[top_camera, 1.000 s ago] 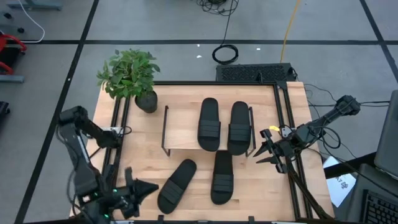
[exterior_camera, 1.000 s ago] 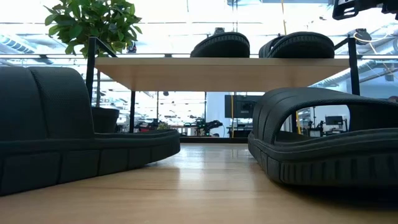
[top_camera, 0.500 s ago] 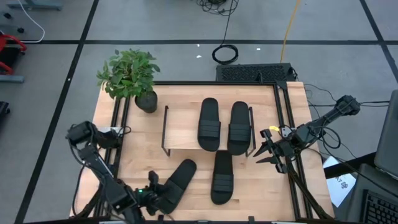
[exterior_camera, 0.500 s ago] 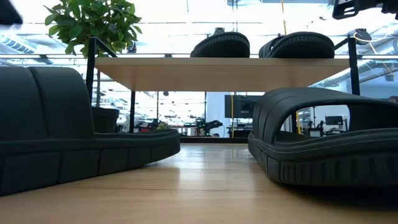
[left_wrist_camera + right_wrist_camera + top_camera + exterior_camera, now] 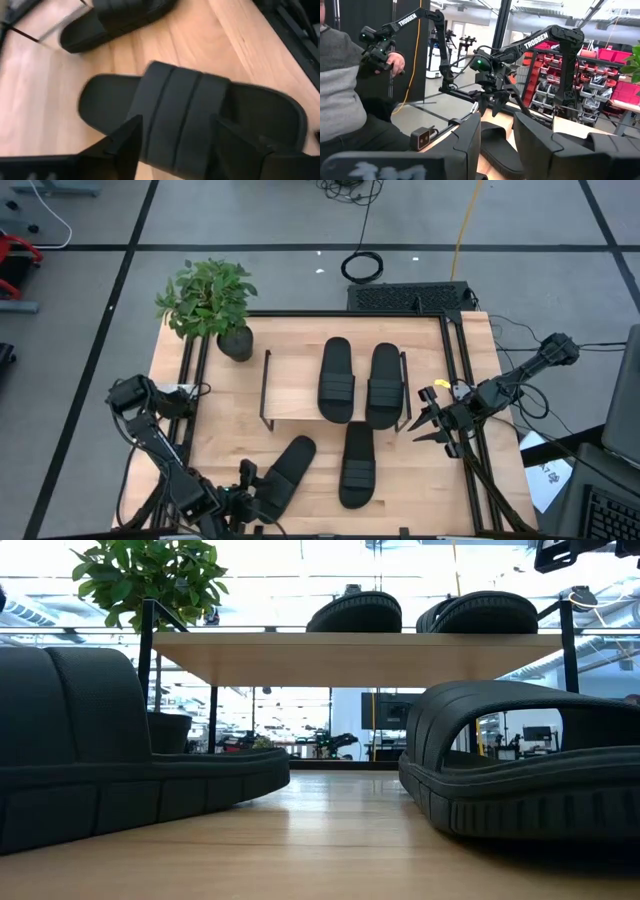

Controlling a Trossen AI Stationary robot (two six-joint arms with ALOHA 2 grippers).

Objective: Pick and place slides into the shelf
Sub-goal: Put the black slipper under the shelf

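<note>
Two black slides (image 5: pixel 336 380) (image 5: pixel 385 385) lie side by side on the shelf (image 5: pixel 290 385), soles on its board. Two more rest sole-down on the table: one straight (image 5: pixel 357 463) in front of the shelf, one slanted (image 5: pixel 287 473) to its left. My left gripper (image 5: pixel 250 485) is low over the slanted slide's near end, open. In the left wrist view its fingers stand astride that slide's ribbed strap (image 5: pixel 180 115). My right gripper (image 5: pixel 432 420) hovers open by the table's right edge with nothing between its fingers (image 5: pixel 470 140). My left gripper (image 5: pixel 177 125) comes slanting down from the table's near left. One finger (image 5: pixel 131 135) stands on each side of the slanted slide's strap band, across the slide. Whether the fingers touch the strap I cannot tell. The slide lies flat on the table.
A potted plant (image 5: pixel 207 302) stands at the table's far left corner. Black frame rails (image 5: pixel 190 390) run along the left and right edges. The shelf's left half is bare board. A person (image 5: pixel 345 85) sits beyond the table in the right wrist view.
My left gripper has swung from the table's near left corner toward the right and down, turning as it went, and now stands over the slanted slide's near end. The slides have not moved.
</note>
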